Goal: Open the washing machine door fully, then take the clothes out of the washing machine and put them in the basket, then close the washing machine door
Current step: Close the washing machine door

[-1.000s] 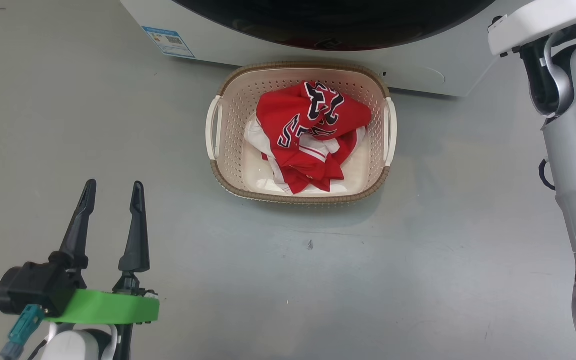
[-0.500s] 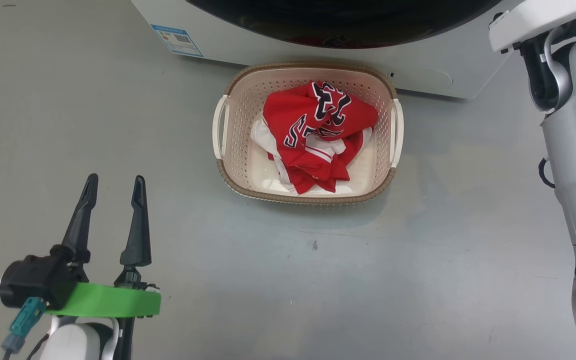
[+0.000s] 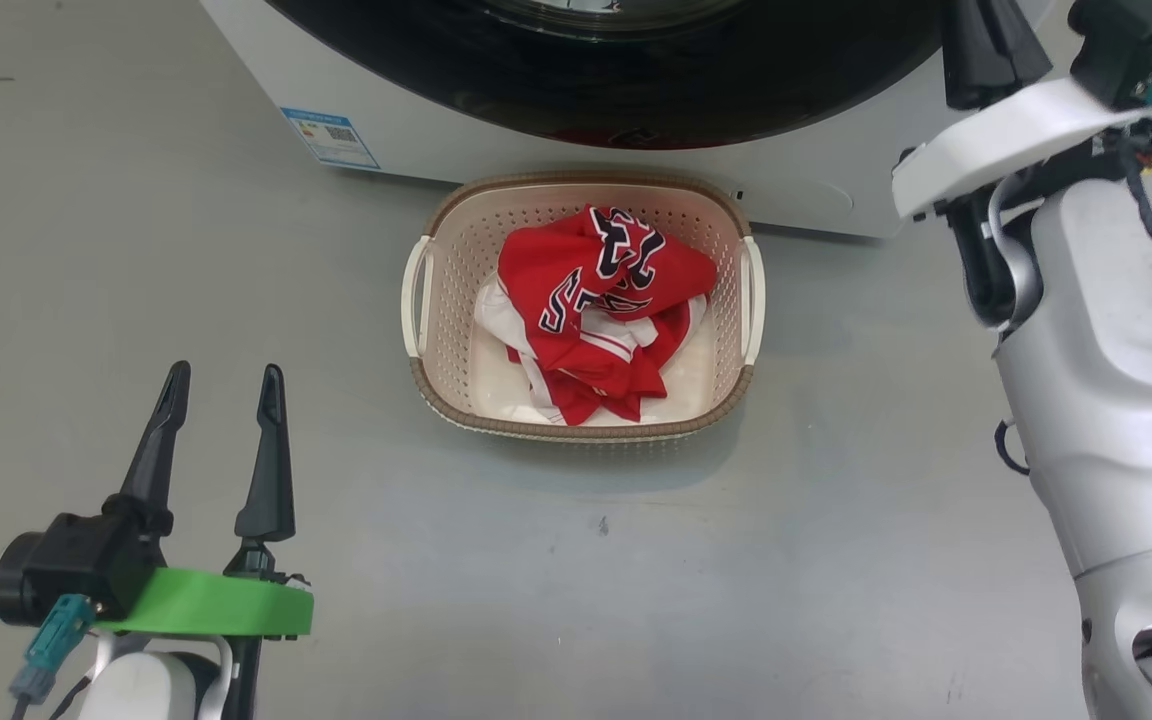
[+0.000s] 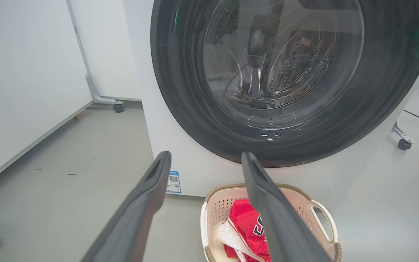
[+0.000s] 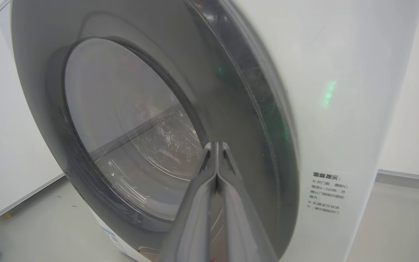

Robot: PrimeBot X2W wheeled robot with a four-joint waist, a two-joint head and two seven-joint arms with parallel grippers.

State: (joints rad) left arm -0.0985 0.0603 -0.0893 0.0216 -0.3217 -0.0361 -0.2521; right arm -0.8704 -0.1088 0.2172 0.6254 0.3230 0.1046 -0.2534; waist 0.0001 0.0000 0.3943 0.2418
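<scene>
Head view has swung since a second ago, and the swing belongs to the camera: the washing machine point(image 3: 816, 180) and everything in front of it have slid across the picture together. What has really changed is that the right arm's wrist has come into sight at the machine's right-hand front corner, level with the door's edge.

The door point(image 3: 636, 90) lies flat against the machine's front. In the left wrist view the steel drum shows through its glass bowl, with no red cloth to be seen in the part that shows. I judge it shut or very nearly so; a latch cannot be made out.

The basket point(image 3: 576, 433) stands on the floor just in front of the machine, below the door, as it did before. The clothes point(image 3: 586, 290) are heaped inside it, the lettered jersey on top.

The right gripper point(image 5: 216, 145) has its two fingers pressed together with nothing between them, pointing at the right side of the door's dark ring. Whether the tips touch the door cannot be told. The left gripper point(image 3: 226, 370) hangs well back from the machine, fingers spread wide and empty, unmoved.

By my reading the unloading is done and only the closing push, or its check, remains.
</scene>
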